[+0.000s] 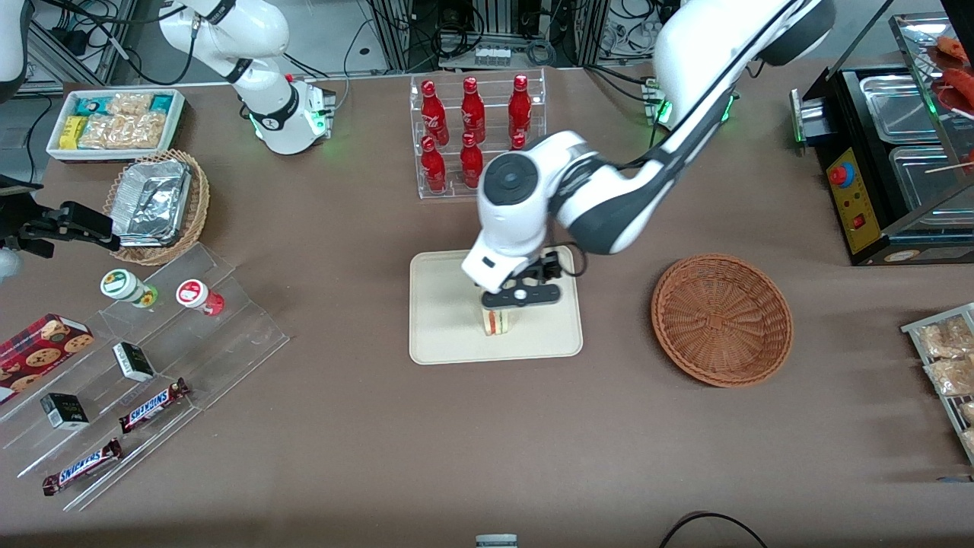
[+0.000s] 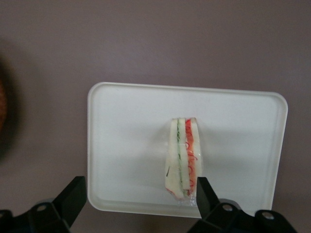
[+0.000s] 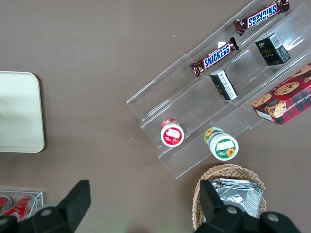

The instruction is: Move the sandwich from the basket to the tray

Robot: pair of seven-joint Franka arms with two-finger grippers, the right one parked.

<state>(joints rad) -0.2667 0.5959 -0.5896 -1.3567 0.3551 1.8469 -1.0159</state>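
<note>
the left arm's black two-finger gripper [image 1: 508,304] hangs over the flat cream-beige rectangular tray [image 1: 445,335], its fingers [image 2: 206,196] spread wide; one finger looks right against the sandwich's red-filling side, whether touching i cannot tell, while the other stands well apart, so nothing is clamped. the small triangular sandwich wedge of pale cream bread [image 2: 183,158] stands on edge on the tray, about mid-tray and a little toward the rim nearer the front camera. its cut face with green and orange-red filling stripes shows to the wrist camera, and in the front view that striped face [image 1: 498,323] looks toward the front camera. in the wrist view its long axis runs along the tray's short side

the tray lies on a dull brown tablecloth [image 1: 380,426]. the round reddish-brown woven wicker basket [image 1: 721,320] sits beside the tray toward the working arm's end, apart from it, with nothing in it. farther from the front camera than the tray stands a clear acrylic rack of red cola bottles [image 1: 475,129]. toward the parked arm's end lie clear stepped shelves with snickers bars [image 1: 156,403]
</note>
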